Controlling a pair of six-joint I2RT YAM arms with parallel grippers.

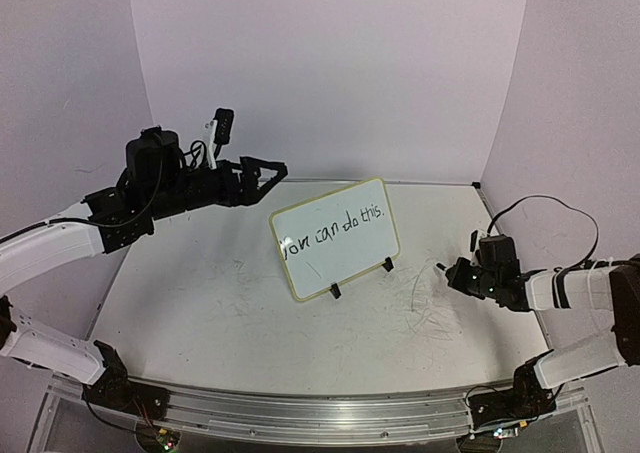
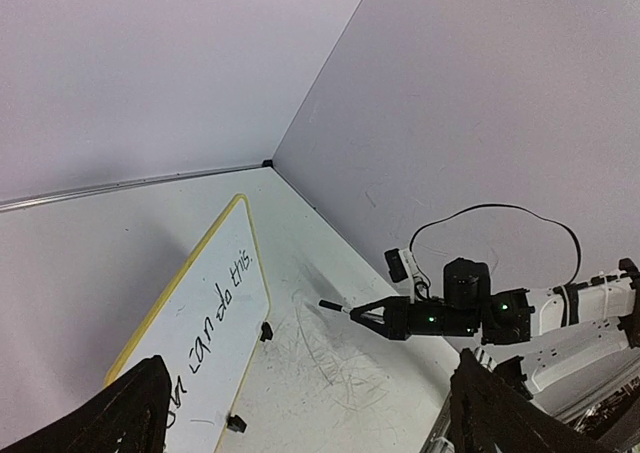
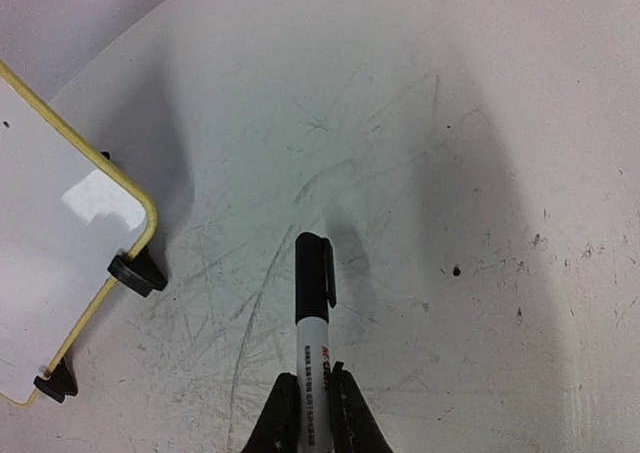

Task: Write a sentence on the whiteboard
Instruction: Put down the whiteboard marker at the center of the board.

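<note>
Whiteboard (image 1: 335,238), centre of the top view, upright, sentence (image 1: 336,230) "You can do this." complete; left gripper (image 1: 278,172) wide, empty, upper left; right gripper (image 3: 313,391) clamping capped marker (image 3: 314,293); writing apparently finished.

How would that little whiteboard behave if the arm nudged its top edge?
Probably tips backward easily: the whiteboard stands on just two small black feet. It looks thin and rigid, so likely light and apt to slide on the table rather than flex.
</note>
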